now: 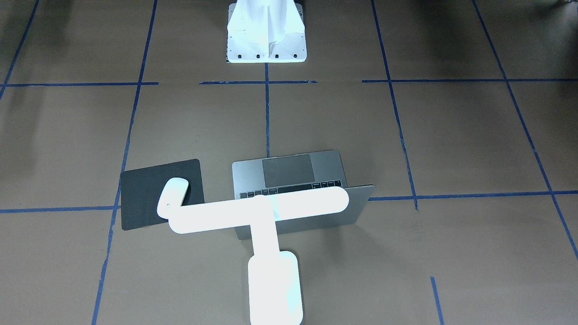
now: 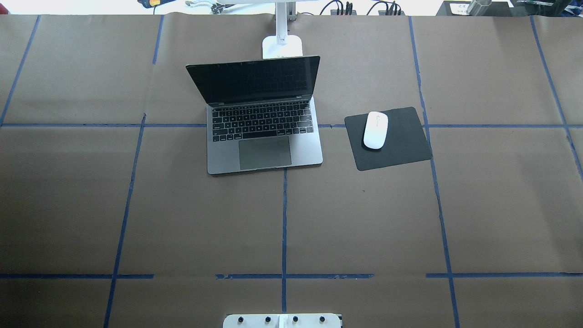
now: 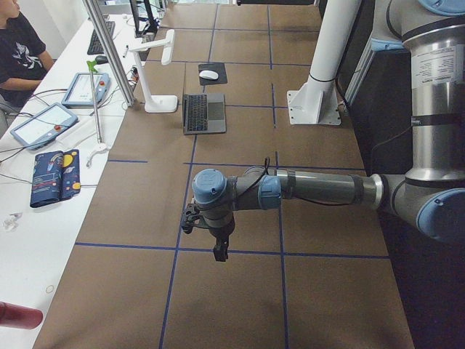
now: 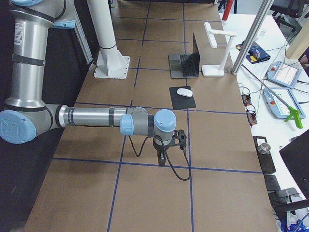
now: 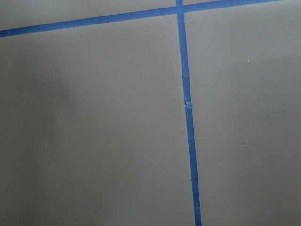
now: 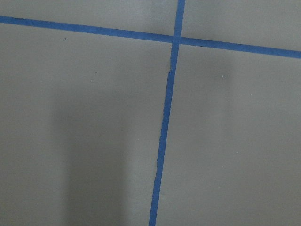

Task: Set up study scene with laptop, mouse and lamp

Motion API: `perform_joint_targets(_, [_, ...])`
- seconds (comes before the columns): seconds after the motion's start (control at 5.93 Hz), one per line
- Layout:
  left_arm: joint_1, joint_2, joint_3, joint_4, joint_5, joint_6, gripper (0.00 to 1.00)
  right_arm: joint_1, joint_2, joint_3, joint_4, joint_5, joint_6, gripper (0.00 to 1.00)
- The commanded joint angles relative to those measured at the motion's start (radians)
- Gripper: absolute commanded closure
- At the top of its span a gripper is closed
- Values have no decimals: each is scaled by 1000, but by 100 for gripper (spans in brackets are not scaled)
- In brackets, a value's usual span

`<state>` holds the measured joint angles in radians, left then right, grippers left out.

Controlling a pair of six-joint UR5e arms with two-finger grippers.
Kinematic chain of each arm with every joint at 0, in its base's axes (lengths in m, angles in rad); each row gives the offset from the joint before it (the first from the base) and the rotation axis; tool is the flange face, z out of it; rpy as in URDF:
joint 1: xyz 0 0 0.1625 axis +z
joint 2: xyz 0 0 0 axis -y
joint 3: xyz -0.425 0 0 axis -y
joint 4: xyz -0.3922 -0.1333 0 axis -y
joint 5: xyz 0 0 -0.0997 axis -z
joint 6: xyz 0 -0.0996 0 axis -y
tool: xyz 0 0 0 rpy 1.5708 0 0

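The grey laptop stands open at the table's far middle, screen dark. The white mouse lies on a black mat to the laptop's right. The white lamp stands behind the laptop, its bar head over the lid; its base shows in the overhead view. My left gripper hangs over bare paper at the table's left end, far from the laptop. My right gripper hangs at the right end, short of the mouse. I cannot tell whether either is open or shut. Both wrist views show only paper and tape.
Brown paper with blue tape lines covers the table. The white bolted mount block stands at the robot's side. A side bench with tablets and a seated person lies beyond the far edge.
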<state>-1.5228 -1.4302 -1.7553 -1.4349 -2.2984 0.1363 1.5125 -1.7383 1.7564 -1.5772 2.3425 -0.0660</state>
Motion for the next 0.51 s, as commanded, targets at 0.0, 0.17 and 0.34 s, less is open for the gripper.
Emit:
perform_joint_targets(0.0, [1,-1,-3,4,-3,2,0,0,5,3,-3,0,-1,0])
perform_joint_targets(0.17, [1,-7,-6,4,-3,3,0,0,11,6,-3,1,-2,0])
perform_joint_targets(0.34, [1,-15,-12,5,-3,3,0,1,13,11,0,4,-2,0])
